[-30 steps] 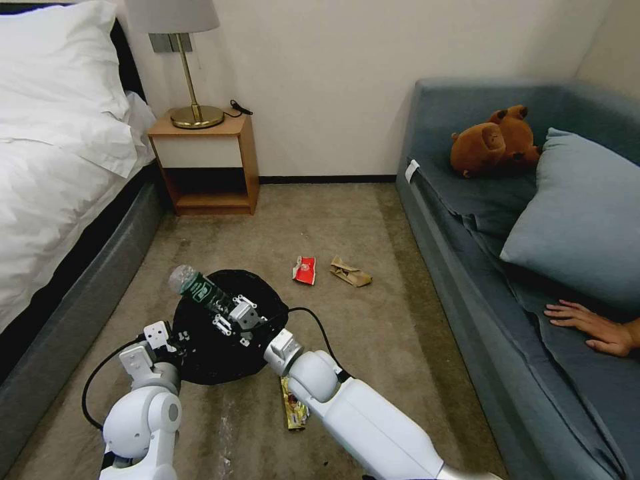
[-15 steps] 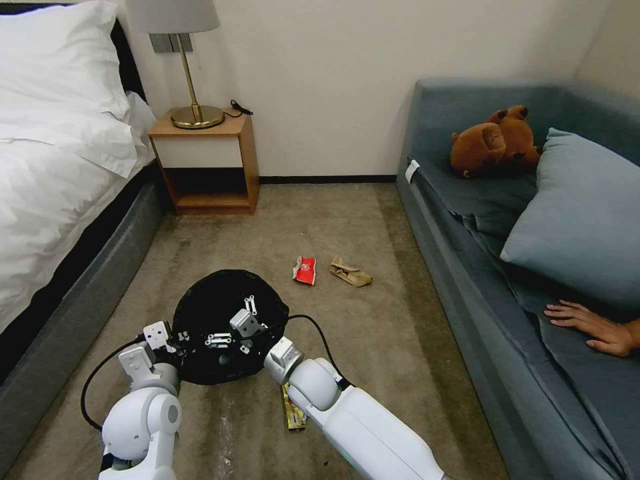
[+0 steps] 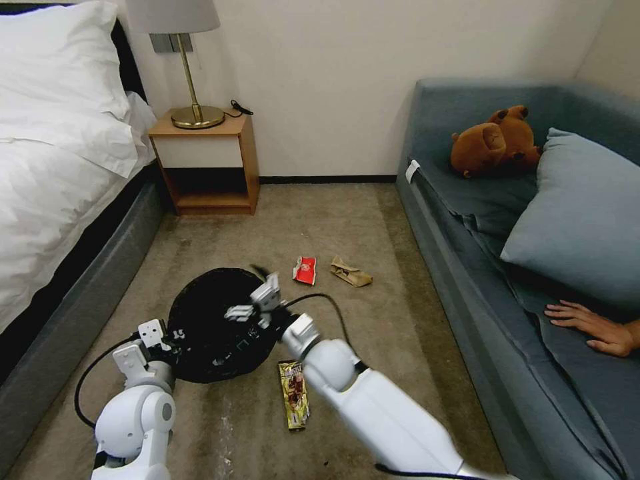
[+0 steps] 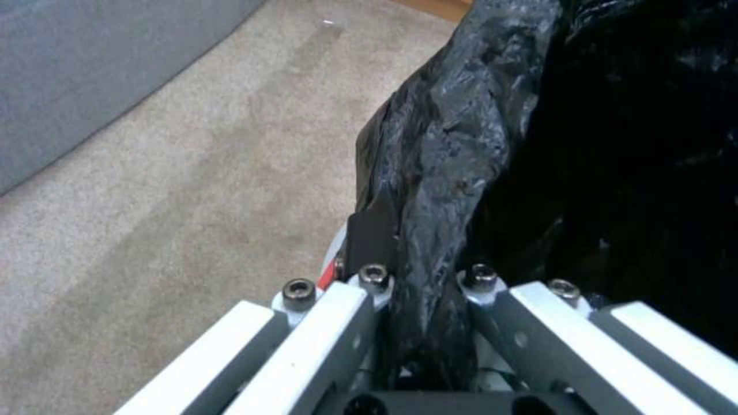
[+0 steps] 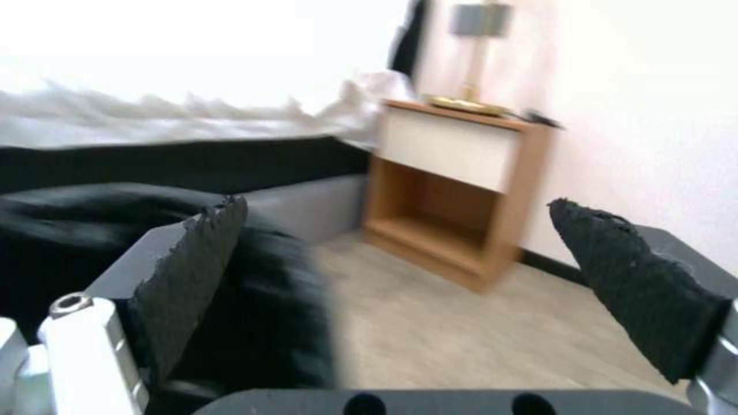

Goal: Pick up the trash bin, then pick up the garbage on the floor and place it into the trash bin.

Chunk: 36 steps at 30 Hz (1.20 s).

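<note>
The trash bin (image 3: 207, 333), lined with a crinkled black bag, is held at its near-left rim by my left gripper (image 3: 172, 339). In the left wrist view that gripper (image 4: 419, 271) is shut on the black bag rim (image 4: 446, 173). My right gripper (image 3: 252, 303) hovers open over the bin's far-right rim, and its pads (image 5: 192, 271) hold nothing. Garbage lies on the carpet. A long gold-brown snack wrapper (image 3: 293, 393) lies just right of the bin. A red-white wrapper (image 3: 305, 270) and a crumpled brown paper bag (image 3: 351, 272) lie farther off.
A bed (image 3: 53, 173) runs along the left. A wooden nightstand (image 3: 207, 163) with a lamp stands at the back wall. A blue sofa (image 3: 467, 267) on the right carries a brown plush toy (image 3: 493, 140), a cushion and a person's hand (image 3: 590, 327).
One second ago my right gripper held a bottle over the bin. It then opened and the bottle was gone from it. Since then it has risen and swung toward the bin's far-right rim.
</note>
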{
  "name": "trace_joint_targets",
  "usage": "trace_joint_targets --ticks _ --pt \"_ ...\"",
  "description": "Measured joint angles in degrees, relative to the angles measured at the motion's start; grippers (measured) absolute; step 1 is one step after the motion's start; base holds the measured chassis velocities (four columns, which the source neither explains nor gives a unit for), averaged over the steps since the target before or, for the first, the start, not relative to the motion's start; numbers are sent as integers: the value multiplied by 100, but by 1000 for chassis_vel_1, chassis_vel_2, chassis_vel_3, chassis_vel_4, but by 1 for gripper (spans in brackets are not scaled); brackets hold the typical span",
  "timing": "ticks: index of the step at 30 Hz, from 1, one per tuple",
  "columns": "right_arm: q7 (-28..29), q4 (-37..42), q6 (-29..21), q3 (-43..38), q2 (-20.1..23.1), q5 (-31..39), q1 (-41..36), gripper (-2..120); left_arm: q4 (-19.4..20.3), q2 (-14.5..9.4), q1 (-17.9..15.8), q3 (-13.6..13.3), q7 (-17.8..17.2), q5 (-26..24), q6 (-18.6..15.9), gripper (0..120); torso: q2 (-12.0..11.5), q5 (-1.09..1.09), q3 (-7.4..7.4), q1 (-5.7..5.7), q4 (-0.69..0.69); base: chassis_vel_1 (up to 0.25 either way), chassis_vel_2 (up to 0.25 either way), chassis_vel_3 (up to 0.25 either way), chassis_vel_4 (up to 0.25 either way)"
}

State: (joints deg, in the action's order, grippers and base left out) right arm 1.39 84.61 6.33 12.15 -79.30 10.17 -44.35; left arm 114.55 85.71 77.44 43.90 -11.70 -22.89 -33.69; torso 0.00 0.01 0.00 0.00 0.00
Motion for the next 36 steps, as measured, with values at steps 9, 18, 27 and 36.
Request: trace_joint_targets --ticks 9,18,27,36 --pt "434 120 -814 -721 328 -4 -435 100 16 15 -111 3 -24 -8 -34 1 0 1 0 0 0 0 0 0 0" --pt "320 -360 -1024 -1049 315 -127 -879 100 79 73 -97 -3 -28 3 -49 1 0 -1 0 0 0 0 0 0 0" --pt "193 -877 -936 -842 122 -324 -1009 100 191 135 50 -19 -9 68 -45 1 0 -1 0 0 1 0 0 0 0" --pt "-253 -1245 -997 -424 36 -275 -1052 100 360 93 209 59 0 17 -38 1 0 -1 0 0 1 0 0 0 0"
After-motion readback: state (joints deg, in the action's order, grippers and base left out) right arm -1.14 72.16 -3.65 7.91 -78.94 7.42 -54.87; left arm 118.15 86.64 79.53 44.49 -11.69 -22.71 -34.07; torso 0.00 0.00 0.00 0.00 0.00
